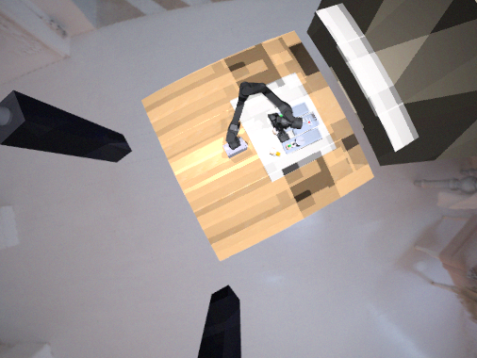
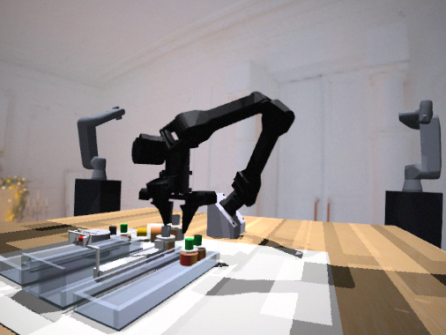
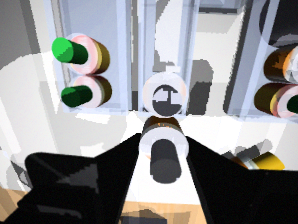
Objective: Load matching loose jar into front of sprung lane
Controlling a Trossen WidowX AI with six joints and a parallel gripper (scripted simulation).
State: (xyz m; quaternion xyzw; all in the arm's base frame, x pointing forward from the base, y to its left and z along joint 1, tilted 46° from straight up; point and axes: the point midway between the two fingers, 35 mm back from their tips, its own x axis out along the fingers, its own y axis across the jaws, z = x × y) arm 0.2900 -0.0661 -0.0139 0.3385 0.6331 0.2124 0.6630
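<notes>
My gripper (image 3: 162,138) (image 2: 177,227) is shut on a brown jar with a dark grey cap (image 3: 165,162) (image 2: 176,219). It holds the jar upright, just outside the front end of the sprung lane (image 3: 190,35). The lane jar (image 3: 166,98) (image 2: 166,242), with a white shoulder and a grey cap, stands at the lane's front end, directly ahead of the held jar. In the wrist view the two jars nearly meet or overlap; I cannot tell if they touch. A small white piece (image 3: 173,68) shows behind the lane jar. The low front stop is hard to make out.
Two green-capped jars (image 3: 90,52) (image 2: 189,258) stand in the side lane at the wrist view's left. More jars (image 3: 280,65) stand in the lane at its right. A yellow-capped jar (image 3: 270,160) (image 2: 141,231) lies on its side on the white mat (image 2: 308,264), outside the lanes.
</notes>
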